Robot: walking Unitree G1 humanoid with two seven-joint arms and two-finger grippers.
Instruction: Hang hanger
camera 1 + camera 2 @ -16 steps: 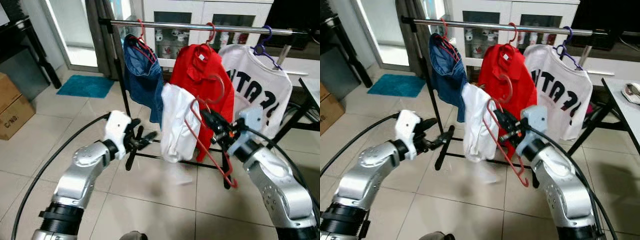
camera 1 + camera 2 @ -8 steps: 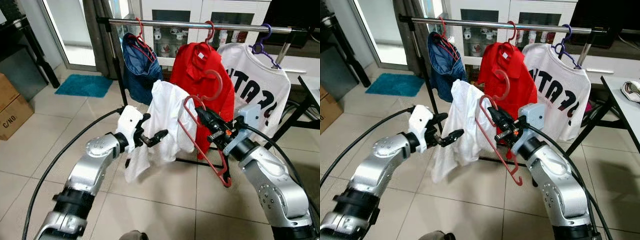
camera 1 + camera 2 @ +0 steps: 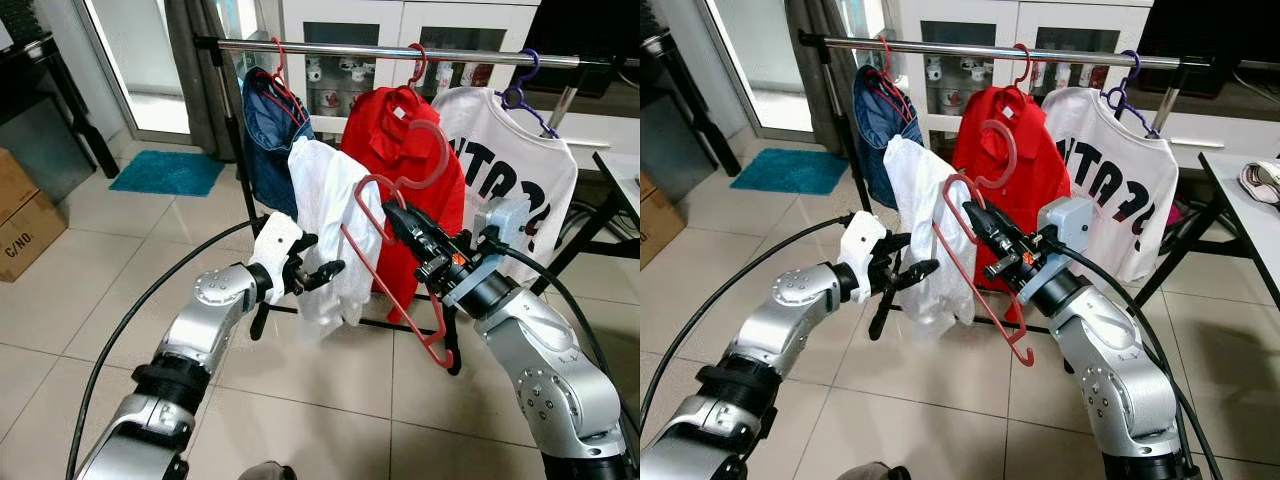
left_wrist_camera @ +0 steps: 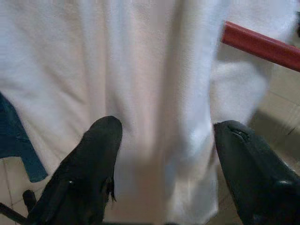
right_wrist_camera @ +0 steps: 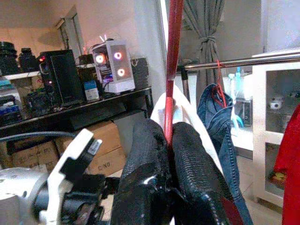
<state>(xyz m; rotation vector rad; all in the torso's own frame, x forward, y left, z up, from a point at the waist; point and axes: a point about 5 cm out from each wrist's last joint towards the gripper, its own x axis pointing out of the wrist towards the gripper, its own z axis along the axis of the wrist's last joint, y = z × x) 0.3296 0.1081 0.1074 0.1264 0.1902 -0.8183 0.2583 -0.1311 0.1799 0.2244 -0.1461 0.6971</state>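
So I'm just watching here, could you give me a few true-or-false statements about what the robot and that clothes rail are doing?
1. The right gripper is shut on the red hanger. True.
2. The white garment already hangs from the rail. False: it is on the held hanger, whose hook is below the rail.
3. The left gripper is open beside the white garment. True.
4. The rail holds only a blue garment. False: a red shirt and a printed white shirt hang there too.
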